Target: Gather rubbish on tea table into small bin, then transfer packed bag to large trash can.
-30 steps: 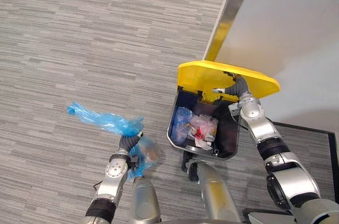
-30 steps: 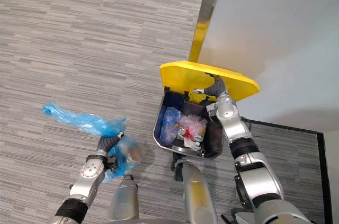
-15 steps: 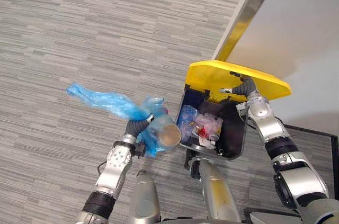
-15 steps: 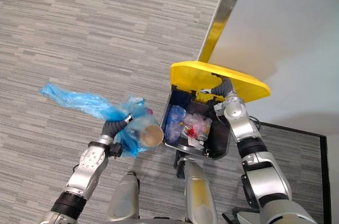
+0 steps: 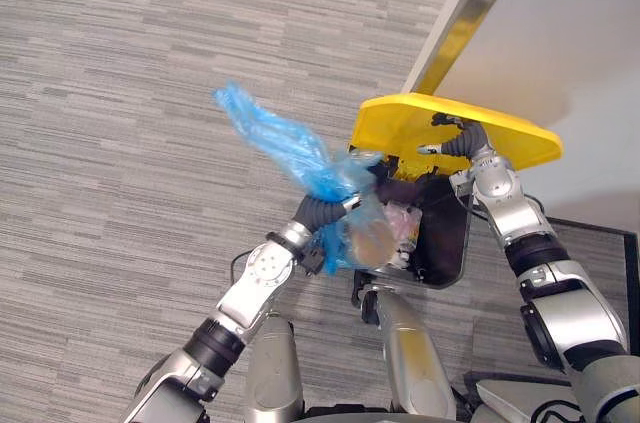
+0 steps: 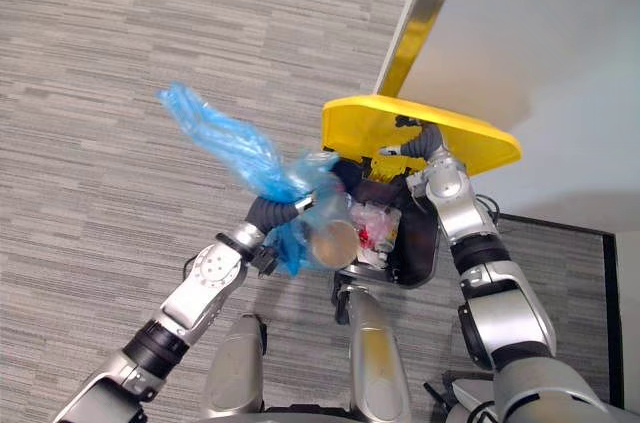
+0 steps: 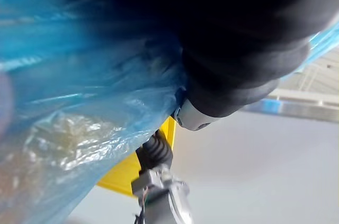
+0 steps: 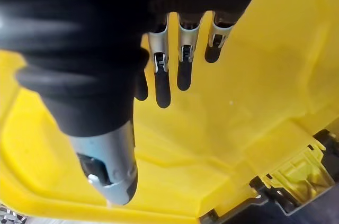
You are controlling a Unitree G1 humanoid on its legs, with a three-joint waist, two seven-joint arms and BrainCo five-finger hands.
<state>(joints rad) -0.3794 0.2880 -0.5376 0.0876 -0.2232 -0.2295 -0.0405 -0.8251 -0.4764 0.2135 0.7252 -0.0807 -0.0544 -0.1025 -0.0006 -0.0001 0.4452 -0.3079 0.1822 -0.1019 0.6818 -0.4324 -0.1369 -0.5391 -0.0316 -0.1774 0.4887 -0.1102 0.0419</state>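
My left hand (image 5: 322,215) is shut on the neck of a packed blue plastic bag (image 5: 352,233), which hangs right at the near-left rim of the large dark trash can (image 5: 447,253). A brown cup bottom shows through the bag. The bag's loose tail (image 6: 215,135) streams up and to the left. In the left wrist view the blue bag (image 7: 69,102) lies close against the hand. My right hand (image 5: 462,138) holds the can's yellow lid (image 5: 455,133) up, its straight fingers (image 8: 183,57) pressed against the lid's underside (image 8: 238,113). Rubbish (image 6: 378,228) lies inside the can.
Grey striped carpet (image 5: 150,93) spreads to the left and far side. A white wall (image 5: 580,33) with a metal and yellow corner strip (image 5: 455,28) stands behind the can. A dark mat (image 5: 600,253) lies at the right.
My left hand has carried the blue bag up and to the right, from beside the can to its rim. The right hand still props the lid.
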